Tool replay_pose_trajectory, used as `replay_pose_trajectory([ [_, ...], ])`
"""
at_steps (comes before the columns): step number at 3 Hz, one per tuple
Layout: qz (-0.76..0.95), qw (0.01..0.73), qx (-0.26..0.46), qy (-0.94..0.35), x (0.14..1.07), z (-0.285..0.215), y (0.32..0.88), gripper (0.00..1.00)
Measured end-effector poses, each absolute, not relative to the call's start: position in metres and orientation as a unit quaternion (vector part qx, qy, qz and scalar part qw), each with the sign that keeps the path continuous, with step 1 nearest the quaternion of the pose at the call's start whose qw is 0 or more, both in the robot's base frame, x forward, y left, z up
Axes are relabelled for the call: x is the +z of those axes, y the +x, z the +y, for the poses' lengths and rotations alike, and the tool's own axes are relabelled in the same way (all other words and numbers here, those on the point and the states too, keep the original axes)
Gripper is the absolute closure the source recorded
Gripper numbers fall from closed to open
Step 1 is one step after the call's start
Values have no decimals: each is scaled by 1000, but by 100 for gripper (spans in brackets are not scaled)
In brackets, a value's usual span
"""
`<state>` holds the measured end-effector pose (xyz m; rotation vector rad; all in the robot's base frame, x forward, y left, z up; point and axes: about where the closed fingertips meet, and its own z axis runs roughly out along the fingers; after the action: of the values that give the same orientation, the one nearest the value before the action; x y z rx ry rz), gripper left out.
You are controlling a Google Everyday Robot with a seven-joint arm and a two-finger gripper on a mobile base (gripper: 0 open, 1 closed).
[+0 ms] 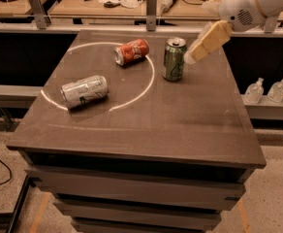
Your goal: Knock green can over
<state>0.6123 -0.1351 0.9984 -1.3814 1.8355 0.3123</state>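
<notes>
The green can (174, 59) stands upright on the dark table (180, 125), toward the far right, with its silver top showing. My gripper (192, 56) comes in from the upper right on a white arm, its pale fingertips level with the can's upper part and just to its right, very close to it.
A red can (131, 51) lies on its side at the back of a pale ring (149, 79) on the table. A silver-white can with green markings (85, 91) lies on its side at the left. Two small bottles (266, 90) stand on a lower ledge at the right.
</notes>
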Motion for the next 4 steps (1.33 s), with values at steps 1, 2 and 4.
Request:
replay_pose_trajectory([
  [1,736,398,131,-532,983,-102,649,0],
  [2,742,379,122,-540,972,-91,656,0],
  [4,747,396,130,-518,968,-96,665,0],
])
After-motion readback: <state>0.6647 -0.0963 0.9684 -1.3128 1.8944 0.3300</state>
